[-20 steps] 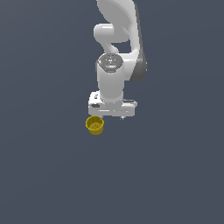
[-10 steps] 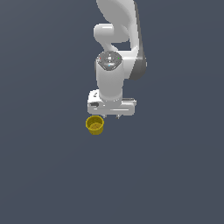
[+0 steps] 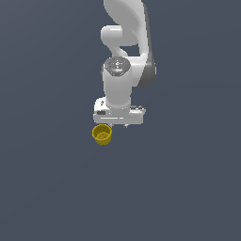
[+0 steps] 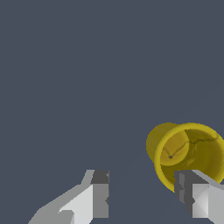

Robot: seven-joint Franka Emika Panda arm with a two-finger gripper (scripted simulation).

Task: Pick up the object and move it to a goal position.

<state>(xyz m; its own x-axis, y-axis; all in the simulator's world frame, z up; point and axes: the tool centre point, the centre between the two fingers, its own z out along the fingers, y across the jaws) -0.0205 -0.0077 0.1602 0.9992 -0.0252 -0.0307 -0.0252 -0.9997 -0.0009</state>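
— Position of the small round yellow cup?

— It stood upright on the flat dark grey floor, mouth up, just below the white robot arm and toward the exterior view's left of the hand.

— And the white two-fingered gripper?

— Its jaws were apart, with only floor between them. In the wrist view one grey-tipped finger overlapped the cup's rim, so the cup sat at that finger, outside the gap. Whether they touched, I could not tell.

— Anything inside the cup?

— Only its hollow yellow interior, narrowing to the base.
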